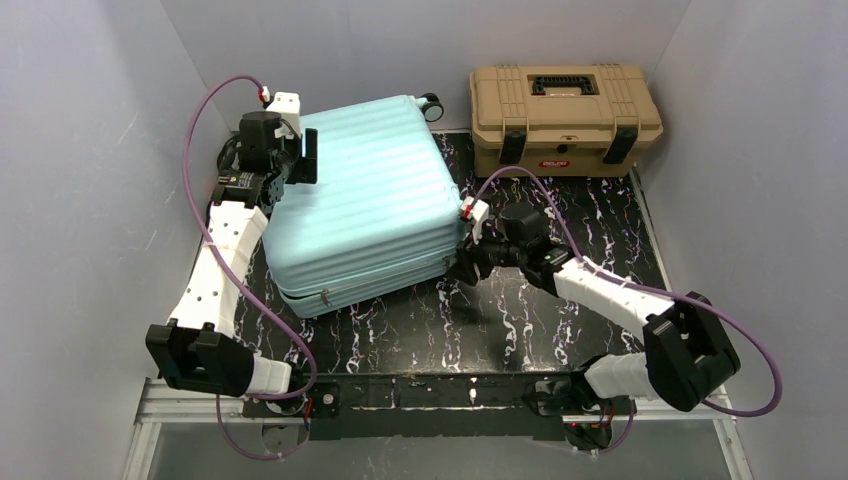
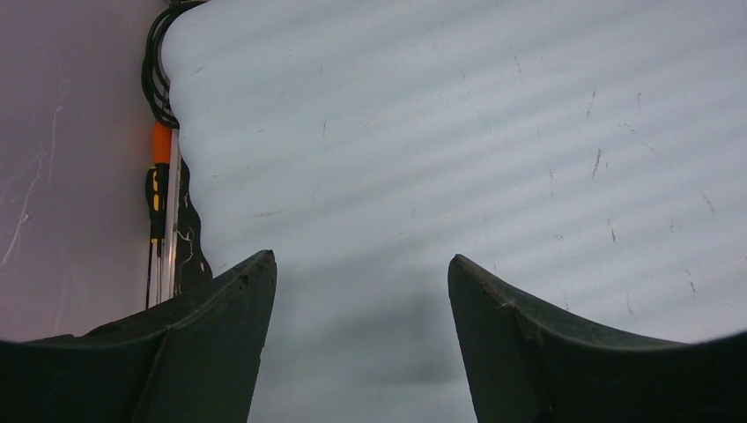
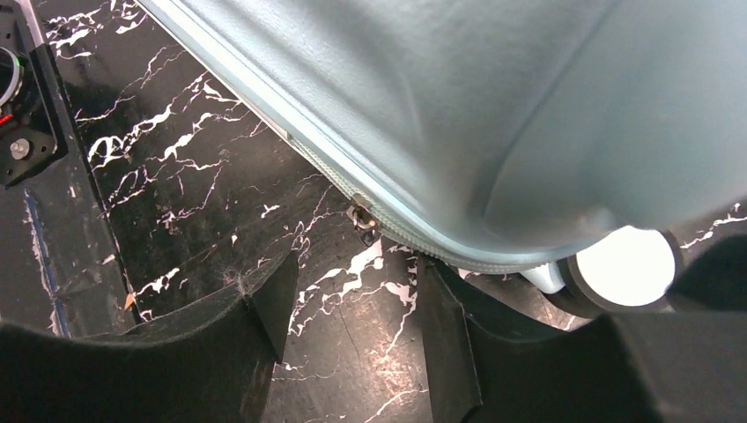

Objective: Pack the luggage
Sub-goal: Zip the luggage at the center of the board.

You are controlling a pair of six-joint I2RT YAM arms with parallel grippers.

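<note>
Left arm reaches forward. Left gripper (image 1: 308, 158) spread, empty, luggage (image 1: 360, 205) shell directly beneath it. Right arm low. Right gripper (image 3: 352, 273) spread, empty, zipper pull (image 3: 361, 216) just ahead of its fingertips. Luggage lid down, contents hidden.

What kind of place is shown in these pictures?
Probably a robot test booth: plain grey walls enclose a black marbled tabletop, and two white robot arms are bolted at its near edge.

luggage (image 1: 365, 205) | pale mint-blue ribbed hard shell | closed, lying flat | skewed on table (image 1: 560, 330), left of centre
</note>
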